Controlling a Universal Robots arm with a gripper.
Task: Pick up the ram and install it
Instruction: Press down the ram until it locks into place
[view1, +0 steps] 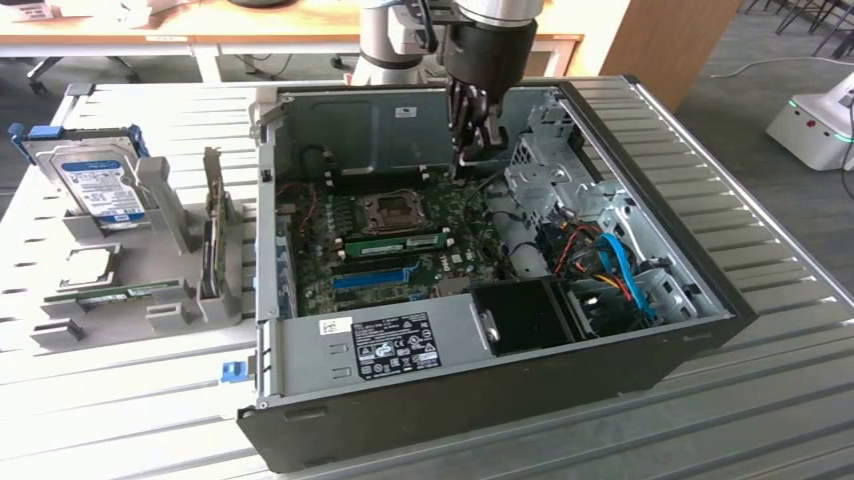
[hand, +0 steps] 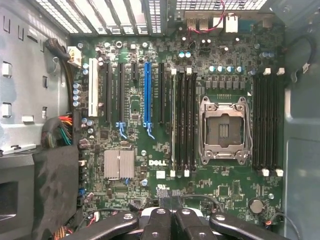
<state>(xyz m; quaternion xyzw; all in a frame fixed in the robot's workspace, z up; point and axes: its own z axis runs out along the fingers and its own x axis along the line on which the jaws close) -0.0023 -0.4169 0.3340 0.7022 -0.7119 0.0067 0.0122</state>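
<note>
Hanging over the open computer case (view1: 534, 400) in the upper middle of the exterior view, the gripper (view1: 478, 140) has its jaws pressed fully together and holds nothing; its tips also show in the wrist view (hand: 170, 220). The ram (view1: 400, 241) appears to sit in a slot on the green board, just beside the processor socket (view1: 396, 210), centre-left of the exterior view. In the wrist view it is an edge-on strip (hand: 173, 120) next to that socket (hand: 225, 130). The main risk, as I judge it, is a stick that is only half seated: whether the end clips have latched cannot be told, and a tilted stick could pop loose. A push from the shut jaws that lands off line could also strike the bare socket or the empty slots nearby. Around it, the metal drive cage (view1: 561, 170) and the blue cables (view1: 621, 270) crowd the exterior view's right. A black fan box (view1: 527, 315) sits lower centre. Well apart, on the exterior view's left, a grey rack (view1: 160, 320) carries a hard drive (view1: 100, 185), a dark card (view1: 214, 235) and another green stick (view1: 127, 293).
</note>
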